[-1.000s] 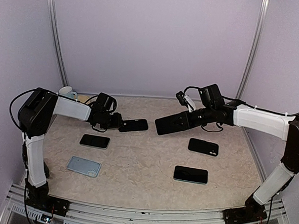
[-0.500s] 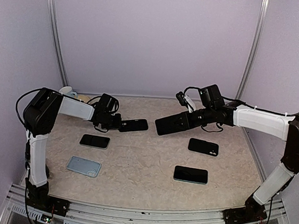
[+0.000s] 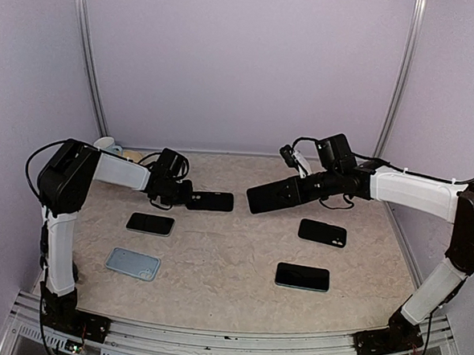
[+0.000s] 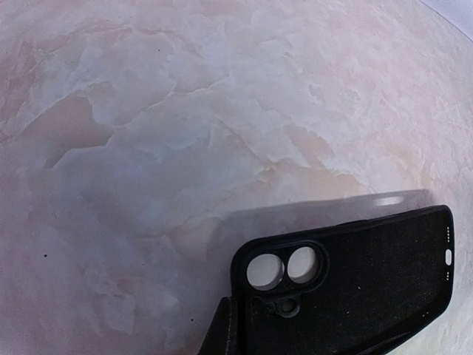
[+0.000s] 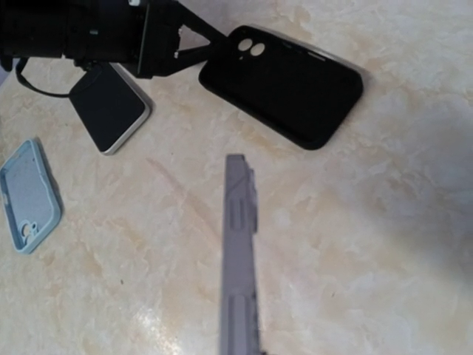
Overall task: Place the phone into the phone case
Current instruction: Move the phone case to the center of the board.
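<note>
Now that the left gripper (image 3: 185, 197) has drawn its jaws together, we have the case (image 3: 210, 201) pinched at its camera end. A second ago those jaws stood apart around that same end. With the squeeze the case has turned a little and lies straighter than it did. In the left wrist view its open side seems to face up, with the textured lining and two lens holes showing. We cannot tell whether it rests flat on the table (image 3: 232, 250) or is raised a touch.

To the right of the case and higher, the right gripper (image 3: 299, 188) is clamped on the phone (image 3: 270, 196) and has not shifted over that second. The phone hangs in the air with its free end turned toward the case, near it but not touching. The right wrist view shows the phone edge-on, aimed at the case.

We judge that the case is now steadied, so both pieces are in hand and the fitting can begin. The phone would have to come over the case and level out, then seat one end under the rim. The left fingers at the camera end may get in its way.

Nearer us than the case lie a spare phone (image 3: 150, 224) and a blue case (image 3: 133, 263), both untouched.
</note>
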Robot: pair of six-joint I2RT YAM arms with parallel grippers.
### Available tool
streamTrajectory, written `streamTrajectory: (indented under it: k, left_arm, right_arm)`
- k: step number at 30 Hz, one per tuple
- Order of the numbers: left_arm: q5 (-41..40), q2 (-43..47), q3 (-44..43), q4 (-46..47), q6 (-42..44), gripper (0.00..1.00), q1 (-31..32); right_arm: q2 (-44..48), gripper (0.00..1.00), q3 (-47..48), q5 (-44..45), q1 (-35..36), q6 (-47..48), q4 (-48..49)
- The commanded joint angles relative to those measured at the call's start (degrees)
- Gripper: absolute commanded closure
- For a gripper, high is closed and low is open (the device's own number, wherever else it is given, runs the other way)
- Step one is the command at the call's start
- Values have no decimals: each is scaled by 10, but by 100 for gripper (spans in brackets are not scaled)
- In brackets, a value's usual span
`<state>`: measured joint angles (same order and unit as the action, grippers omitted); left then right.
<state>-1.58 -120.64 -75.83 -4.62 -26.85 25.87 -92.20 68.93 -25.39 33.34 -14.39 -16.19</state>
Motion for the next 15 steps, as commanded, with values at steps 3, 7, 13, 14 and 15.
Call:
streamTrajectory:
  k: [3, 7, 13, 14, 15]
  left_arm:
    - [1, 7, 3, -30, -12, 100, 8]
    - [6, 21, 15, -39, -35, 100, 22]
    - [-1, 45, 48, -40, -75, 100, 56]
    - [-2, 50, 53, -39, -83, 100, 62]
    - [-3, 55, 59, -36, -92, 100, 69]
  right_arm:
    - [18, 100, 3, -1, -4, -8, 34]
    - [18, 100, 3, -1, -4, -14, 36]
    - [22, 100, -1, -3, -4, -22, 40]
    - [23, 100, -2, -3, -4, -25, 41]
    - [24, 100, -4, -3, -4, -27, 43]
